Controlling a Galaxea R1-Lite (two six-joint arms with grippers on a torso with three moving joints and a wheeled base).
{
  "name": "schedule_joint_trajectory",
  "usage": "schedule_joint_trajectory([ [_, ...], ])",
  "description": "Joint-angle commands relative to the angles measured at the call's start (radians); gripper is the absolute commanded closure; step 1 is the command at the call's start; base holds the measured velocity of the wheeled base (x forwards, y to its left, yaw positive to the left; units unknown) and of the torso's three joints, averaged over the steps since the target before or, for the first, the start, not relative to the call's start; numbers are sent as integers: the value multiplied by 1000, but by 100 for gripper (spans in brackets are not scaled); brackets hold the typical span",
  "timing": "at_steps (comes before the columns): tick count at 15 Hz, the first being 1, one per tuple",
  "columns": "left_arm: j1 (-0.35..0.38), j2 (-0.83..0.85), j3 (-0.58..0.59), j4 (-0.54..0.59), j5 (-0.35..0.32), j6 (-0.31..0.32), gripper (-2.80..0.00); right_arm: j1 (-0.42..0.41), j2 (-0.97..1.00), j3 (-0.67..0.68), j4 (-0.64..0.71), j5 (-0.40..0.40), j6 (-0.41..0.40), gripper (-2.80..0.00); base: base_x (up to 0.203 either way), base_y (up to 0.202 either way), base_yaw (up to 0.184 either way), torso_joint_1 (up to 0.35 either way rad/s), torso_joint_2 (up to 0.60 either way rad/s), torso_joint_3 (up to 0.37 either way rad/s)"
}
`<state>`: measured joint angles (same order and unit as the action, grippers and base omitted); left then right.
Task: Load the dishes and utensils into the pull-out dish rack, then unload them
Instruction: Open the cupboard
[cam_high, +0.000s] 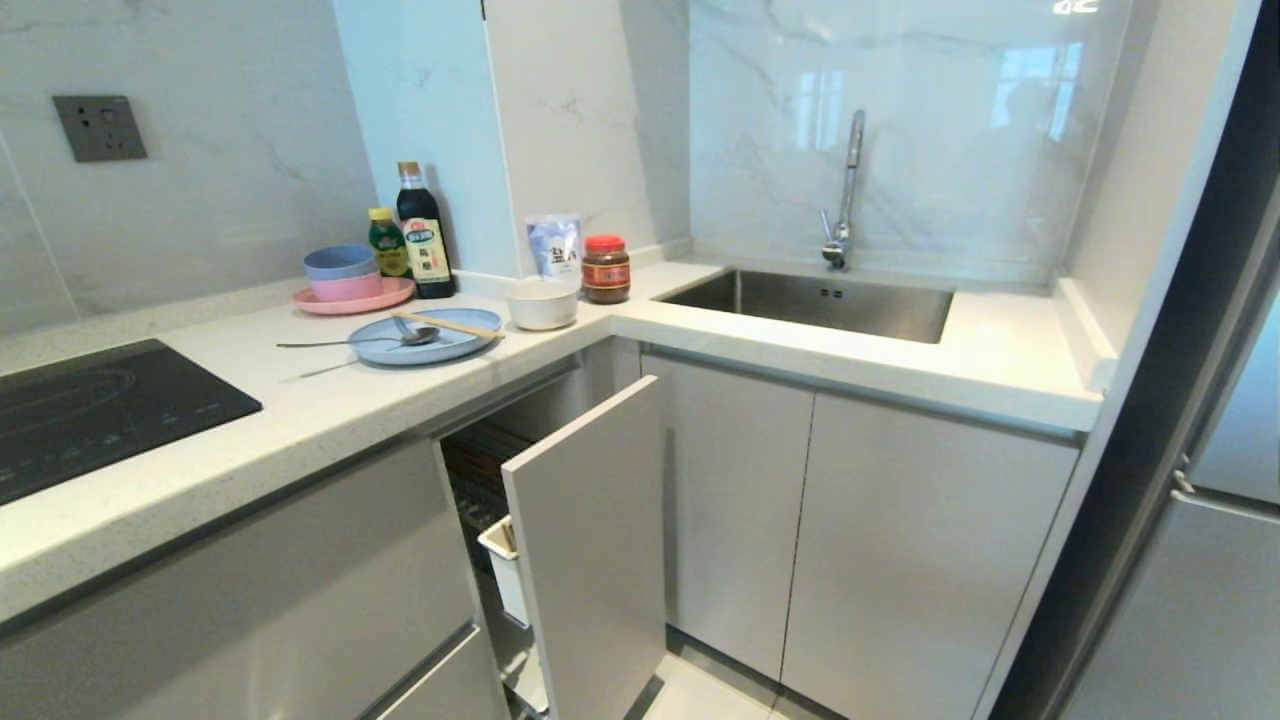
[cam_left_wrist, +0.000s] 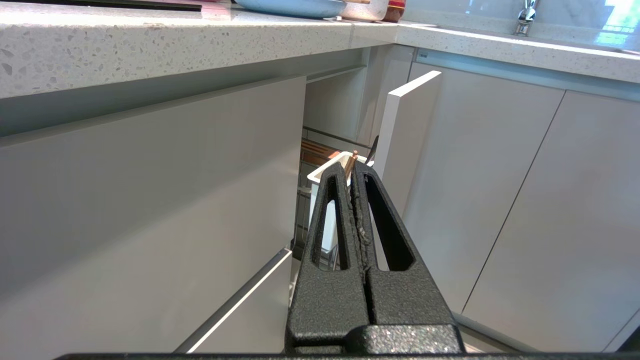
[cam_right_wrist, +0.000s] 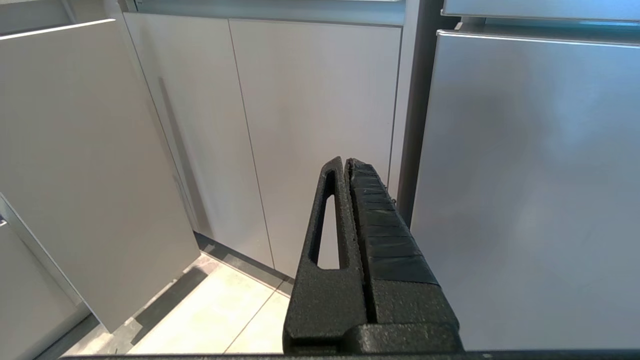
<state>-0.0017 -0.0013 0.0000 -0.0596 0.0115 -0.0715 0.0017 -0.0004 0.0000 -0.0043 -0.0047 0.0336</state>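
Pull-out dish rack (cam_high: 560, 540) stands drawn partway out of the lower cabinets beneath the white speckled tabletop (cam_high: 330, 410), its grey door front angled into the room, with chrome wire and a tan wooden strip just visible behind it and the white plastic caddy (cam_high: 503, 570) sitting right against the inside of the door. Up on the tabletop, between the black cooktop (cam_high: 90, 410) and the steel sink (cam_high: 810, 303), lies the pale-blue plate (cam_high: 425, 340), with the silver spoons (cam_high: 370, 341) resting across its near-left edge and the wooden chopsticks (cam_high: 447, 324) laid across its far side. Just beside the plate, toward the sink, sits the off-white bowl (cam_high: 542, 303). Behind the plate are a pink plate (cam_high: 353, 297) carrying stacked pink and blue bowls, two sauce bottles and a red-lidded jar (cam_high: 606, 268). Neither arm shows from above. The left pincer (cam_left_wrist: 354, 167) is clenched on nothing, low before the open rack and pointing at the caddy. The right pincer (cam_right_wrist: 346, 162) is likewise clenched and empty, aimed at the closed cabinet doors beside a steel appliance front.
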Motion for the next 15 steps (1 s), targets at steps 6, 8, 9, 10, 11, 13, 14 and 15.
schedule_joint_trajectory([
  [6,0,1,26,0,1,-1,0,0,-4,2,-1,0,0,0,0,0,0,0,0,0],
  [8,0,1,26,-2,1,-1,0,1,-4,2,0,0,0,0,0,0,0,0,0,0],
  [9,0,1,26,0,1,-1,0,1,-4,2,-1,-1,0,0,0,0,0,0,0,0],
  [10,0,1,26,1,-4,10,0,0,-4,2,0,0,0,0,0,0,0,0,0,0],
  [11,0,1,26,0,-2,39,0,0,-4,2,-1,0,0,0,0,0,0,0,0,0],
  [13,0,1,-2,-36,0,77,0,0,-4,2,-2,0,0,0,0,0,0,0,0,0],
  [14,0,2,-56,-47,0,78,0,1,-4,2,-1,-1,0,0,0,0,0,0,0,0],
  [15,0,10,-148,-34,0,81,0,0,-4,2,0,0,0,0,0,0,0,0,0,0],
])
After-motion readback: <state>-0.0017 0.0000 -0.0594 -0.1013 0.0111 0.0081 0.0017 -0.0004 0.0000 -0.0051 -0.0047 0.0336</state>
